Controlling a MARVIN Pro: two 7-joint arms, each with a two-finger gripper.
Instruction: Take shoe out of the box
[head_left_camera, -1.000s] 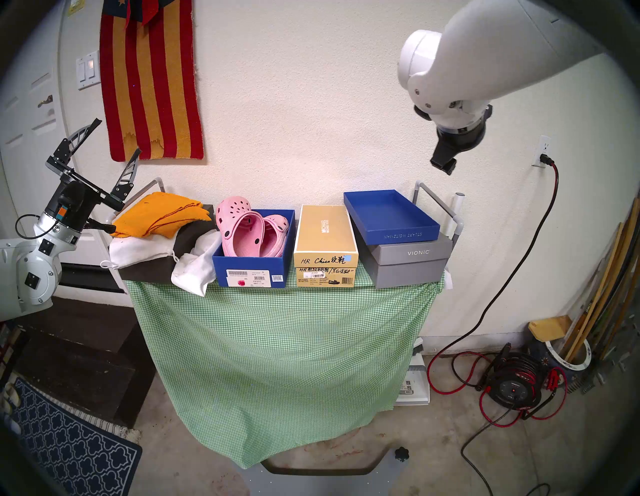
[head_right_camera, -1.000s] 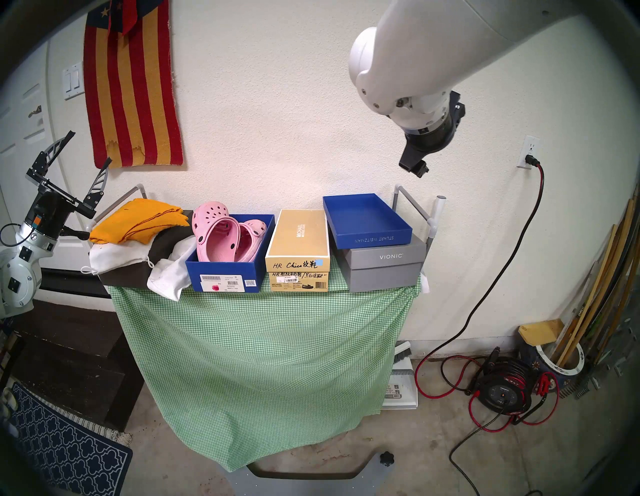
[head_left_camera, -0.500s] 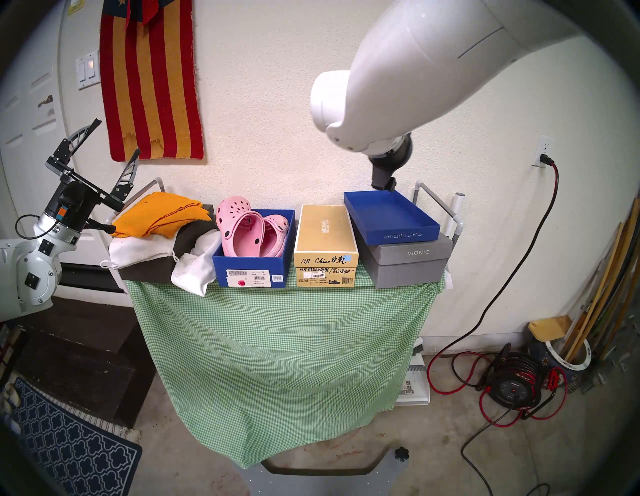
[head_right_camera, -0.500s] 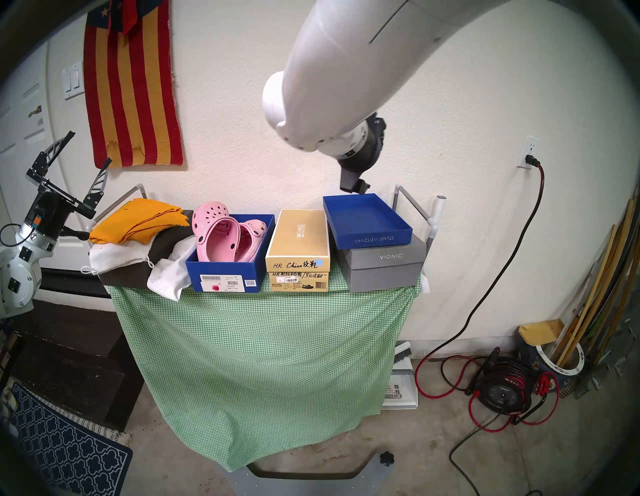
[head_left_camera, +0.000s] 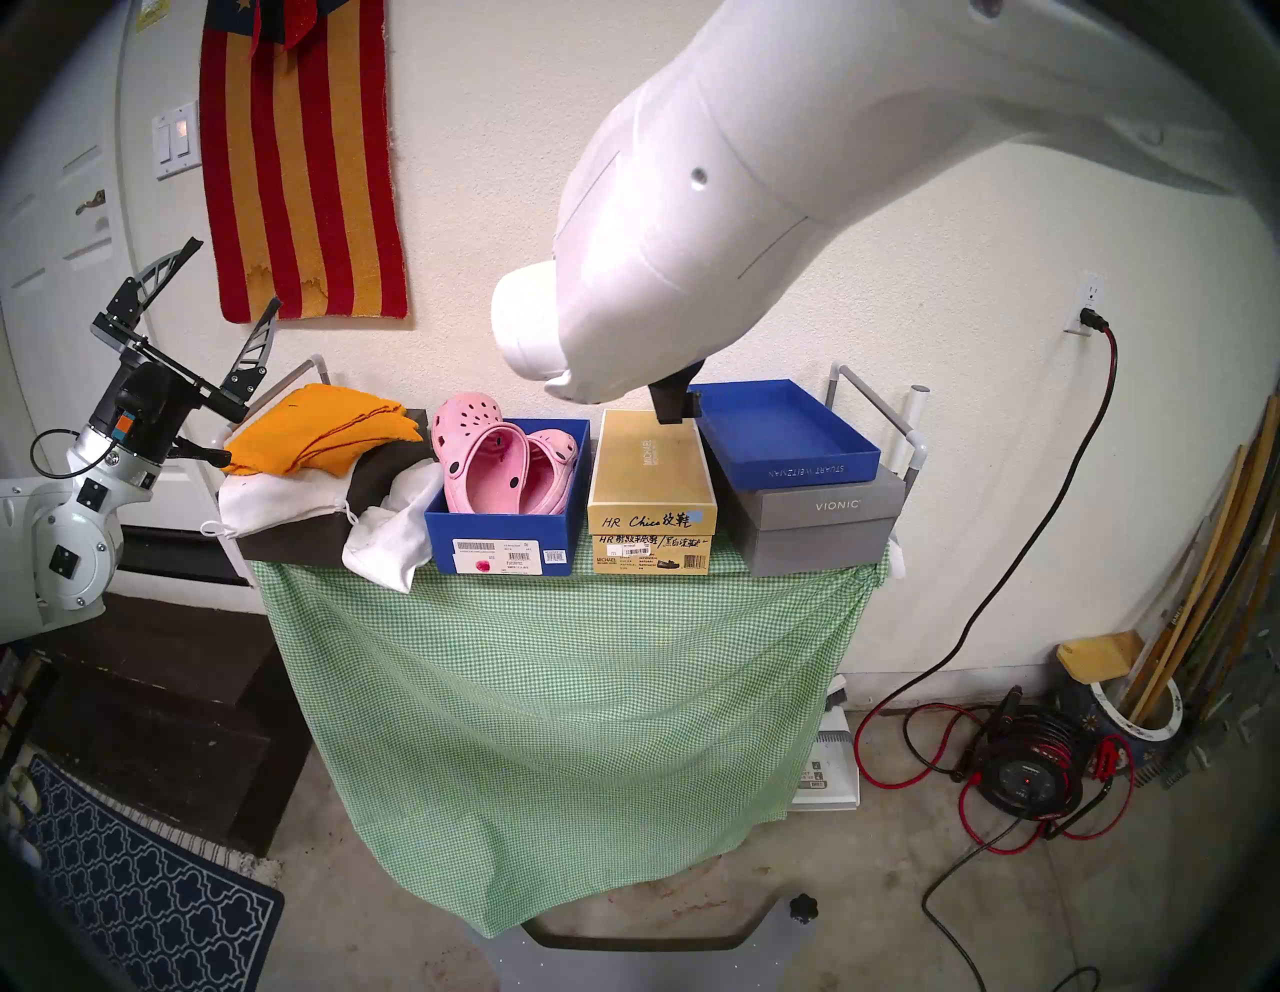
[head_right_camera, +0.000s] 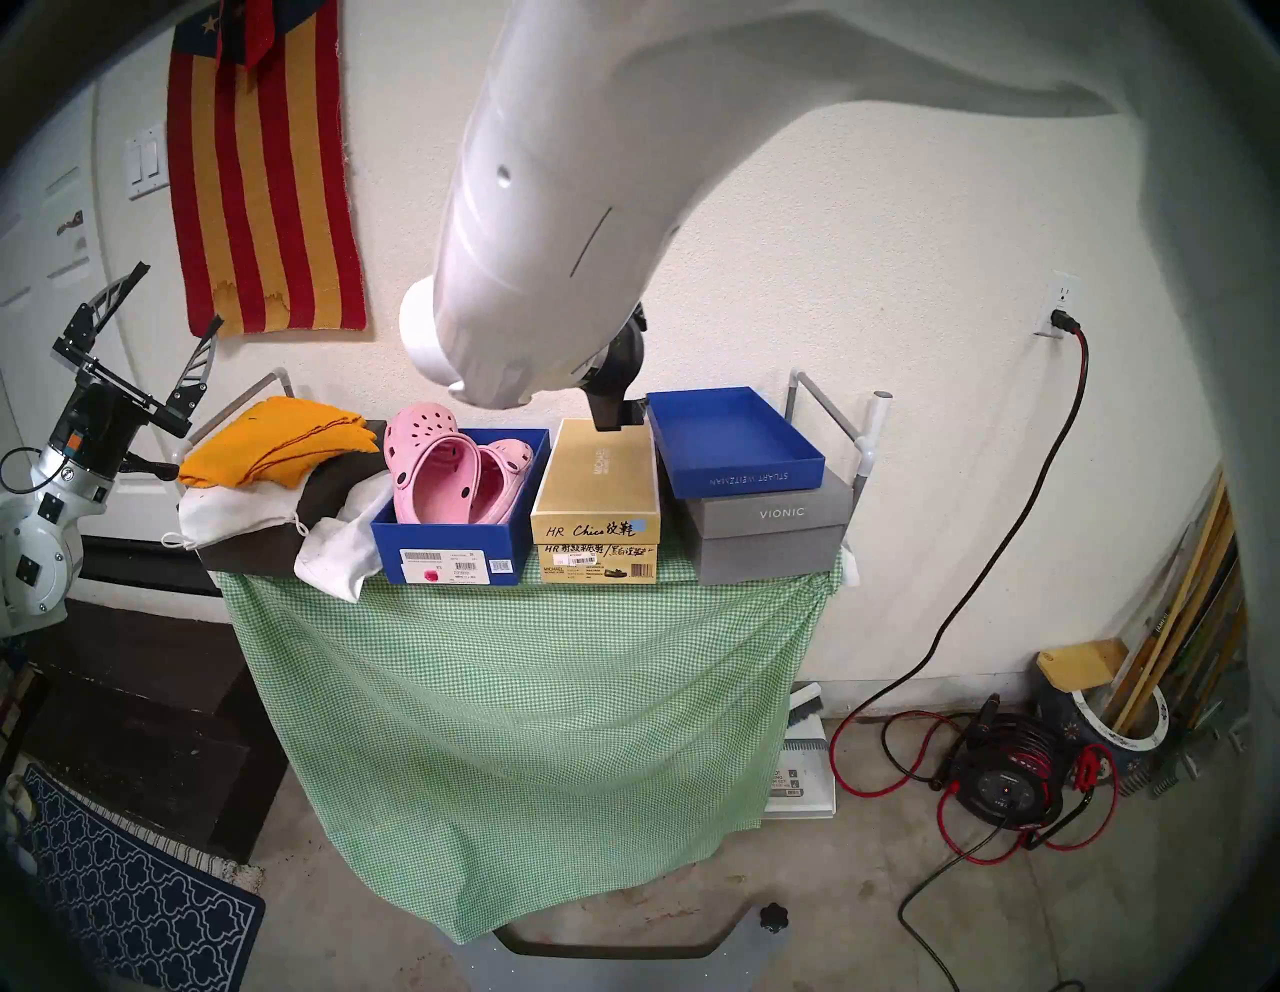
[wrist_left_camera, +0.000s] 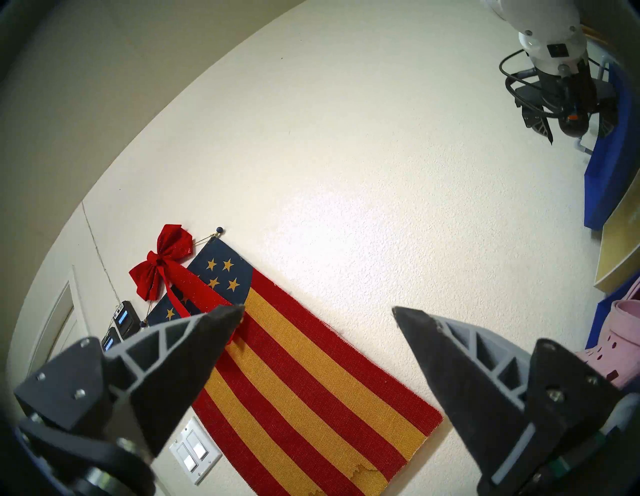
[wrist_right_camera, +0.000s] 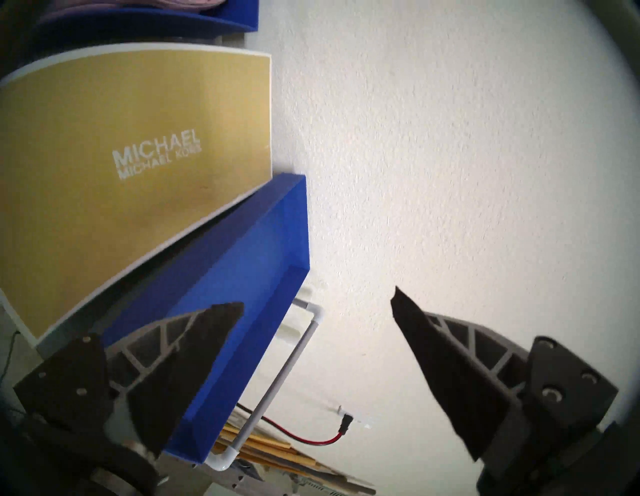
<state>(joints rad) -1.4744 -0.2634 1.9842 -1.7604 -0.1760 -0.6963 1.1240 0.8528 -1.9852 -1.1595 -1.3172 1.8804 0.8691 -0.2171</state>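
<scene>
A deep blue box (head_left_camera: 505, 544) with white labels and a pink sticker stands open on the table. A pair of pink clog shoes (head_left_camera: 485, 478) stands in it, toes up, one toe (head_left_camera: 465, 414) poking over the far left rim. My right gripper (wrist_right_camera: 317, 299) is open and empty, hovering by the wall over the far ends of the tan box and the blue lid, right of the shoes. In the head view my white forearm hides most of it. My left gripper (head_left_camera: 237, 271) is open and empty, raised far left and pointing up at the wall.
A tan Michael Kors box (head_left_camera: 651, 478) sits right of the blue box. A shallow blue lid (head_left_camera: 783, 429) lies on a grey Vionic box (head_left_camera: 824, 526). An orange cloth (head_left_camera: 325, 426) and white bags (head_left_camera: 388, 540) lie left. A green checked cloth (head_left_camera: 554, 693) drapes the table against the wall.
My right arm has swung down and to the left, from high over the table's right end to the far end of the tan box. The left arm and the shoes have not moved.
</scene>
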